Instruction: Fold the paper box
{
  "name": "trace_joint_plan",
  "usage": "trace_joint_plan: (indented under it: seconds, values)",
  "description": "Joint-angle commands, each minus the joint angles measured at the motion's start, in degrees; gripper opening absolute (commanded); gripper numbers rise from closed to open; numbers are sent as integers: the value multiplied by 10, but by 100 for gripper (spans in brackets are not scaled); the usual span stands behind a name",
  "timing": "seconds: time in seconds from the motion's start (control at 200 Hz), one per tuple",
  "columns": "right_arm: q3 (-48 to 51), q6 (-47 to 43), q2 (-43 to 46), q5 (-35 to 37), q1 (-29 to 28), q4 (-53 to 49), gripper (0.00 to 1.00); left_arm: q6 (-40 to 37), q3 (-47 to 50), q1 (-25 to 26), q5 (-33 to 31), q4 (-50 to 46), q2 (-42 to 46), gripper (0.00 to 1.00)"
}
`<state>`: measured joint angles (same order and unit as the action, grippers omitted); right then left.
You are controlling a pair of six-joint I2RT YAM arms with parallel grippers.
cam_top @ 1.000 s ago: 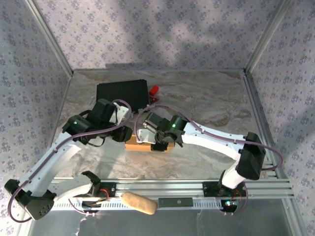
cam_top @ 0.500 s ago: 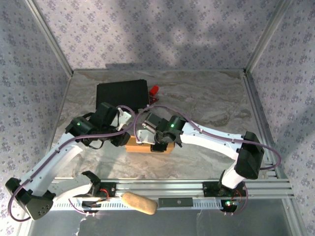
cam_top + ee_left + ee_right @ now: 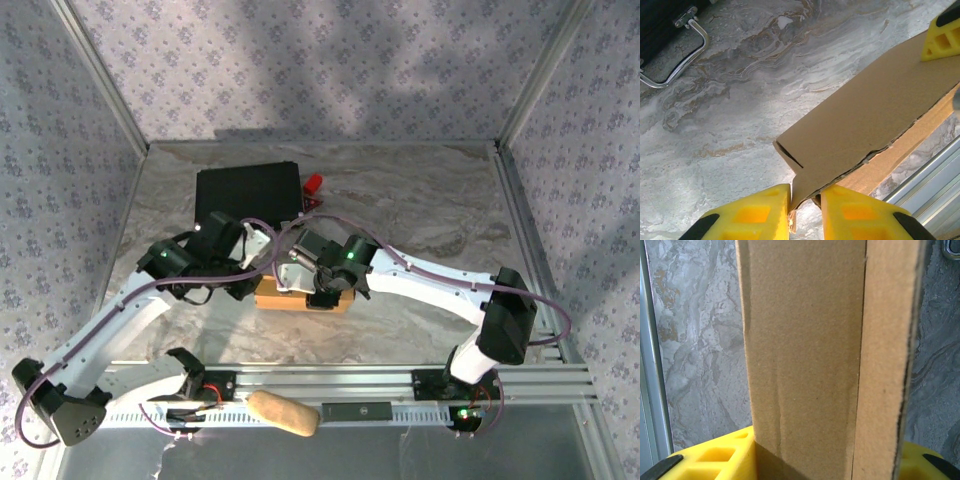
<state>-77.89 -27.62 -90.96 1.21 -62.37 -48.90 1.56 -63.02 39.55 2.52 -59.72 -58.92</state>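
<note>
Our left fingers (image 3: 777, 207) are clamped on a corner flap of the box (image 3: 875, 110), which stretches up and to the right of them over the counter (image 3: 730, 115). Our right fingers (image 3: 730, 452) grip the box's far end, its panel upright between them.

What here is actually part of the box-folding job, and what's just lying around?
In the job: the paper box, gripped by the left gripper and the right gripper.
Lying about: the black case, a small red object beside it, the tan lump by the near rail.
</note>
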Motion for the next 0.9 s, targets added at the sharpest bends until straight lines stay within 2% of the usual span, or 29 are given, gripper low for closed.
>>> trace_joint_plan:
  seconds: [0.0,0.135,0.28,0.625,0.895]
  values:
    - [-6,11,-10,-8,1,-17,44,13,4,14,-5,21,2,22]
    - [-8,13,-13,-6,1,-18,44,35,5,25,-12,33,-3,9]
    - [-7,16,-13,-6,3,-18,44,68,5,31,-20,41,-2,1]
    - [-4,42,-24,10,3,-4,46,176,15,48,-27,59,-8,0]
    - [-4,56,-21,-10,5,4,46,234,34,54,-33,83,-5,0]
